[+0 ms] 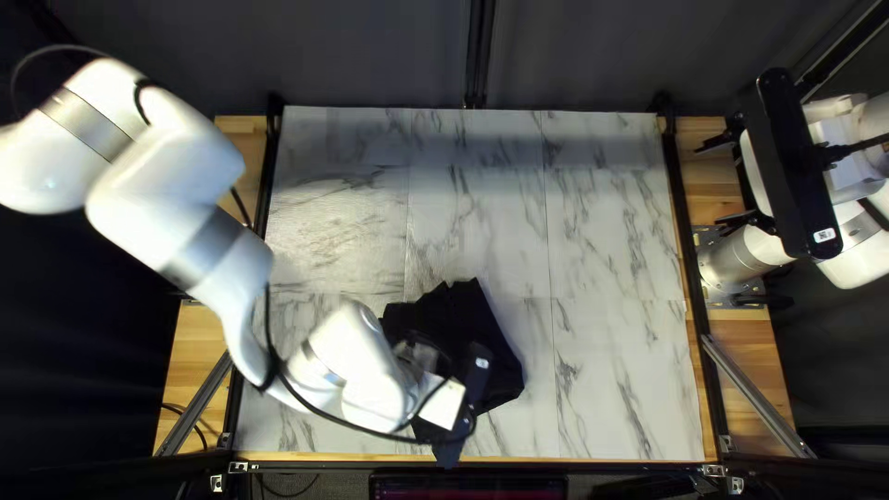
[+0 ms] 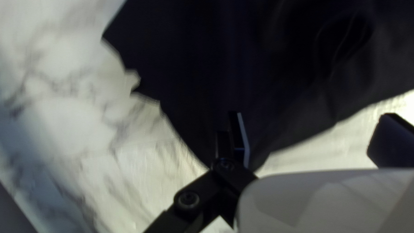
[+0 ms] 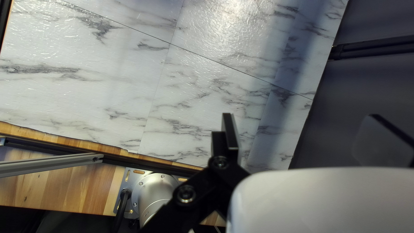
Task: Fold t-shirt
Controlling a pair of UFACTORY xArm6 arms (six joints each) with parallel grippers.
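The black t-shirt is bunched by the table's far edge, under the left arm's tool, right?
Not the far edge: the top left view shows the black t-shirt bunched toward the near edge of the table. The left arm's tool is indeed over it.

No text is readable; a white label (image 1: 823,235) (its dark marks too tiny) sits on the black bar (image 1: 787,157) at right.

Wooden desk (image 1: 752,361) | marble-patterned covering (image 1: 616,398) over its middle | black rail (image 1: 682,208) along covering's right side | silver diagonal strut (image 1: 759,398) outside that rail | dark curtain (image 1: 370,56) behind far edge | black upright post (image 1: 480,56) midway along curtain
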